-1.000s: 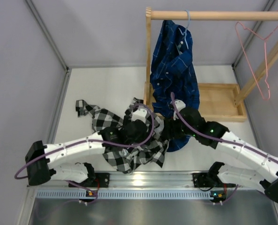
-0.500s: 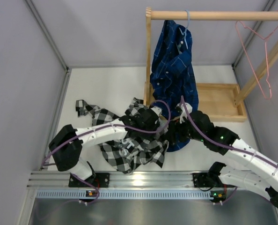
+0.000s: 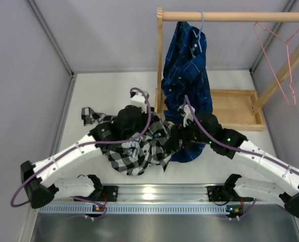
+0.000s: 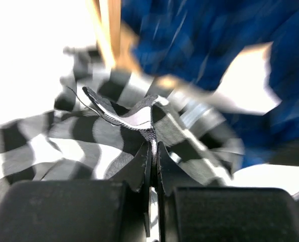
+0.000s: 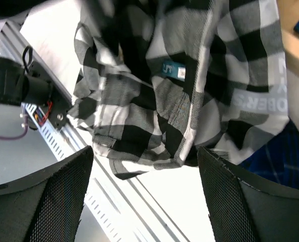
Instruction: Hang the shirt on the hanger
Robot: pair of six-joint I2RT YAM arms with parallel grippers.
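Toward the middle of the counter's near edge, two robot arms meet over a crumpled black-and-white checked shirt [image 3: 134, 156].

The left gripper [image 4: 153, 151] is clenched on a raised fold of the shirt, with the cloth pinched between its pressed-together fingers. The right gripper [image 5: 145, 166] hovers just above the shirt with its jaws spread wide, grasping nothing. One sleeve trails toward the counter's left edge. A dark blue plaid shirt [image 3: 187, 70] hangs from a wooden rail [image 3: 230, 16] at the far edge, its hem near the right arm. The pink wire hanger [image 3: 290, 70] hangs from the same rail by the far right corner, well apart from the checked shirt.
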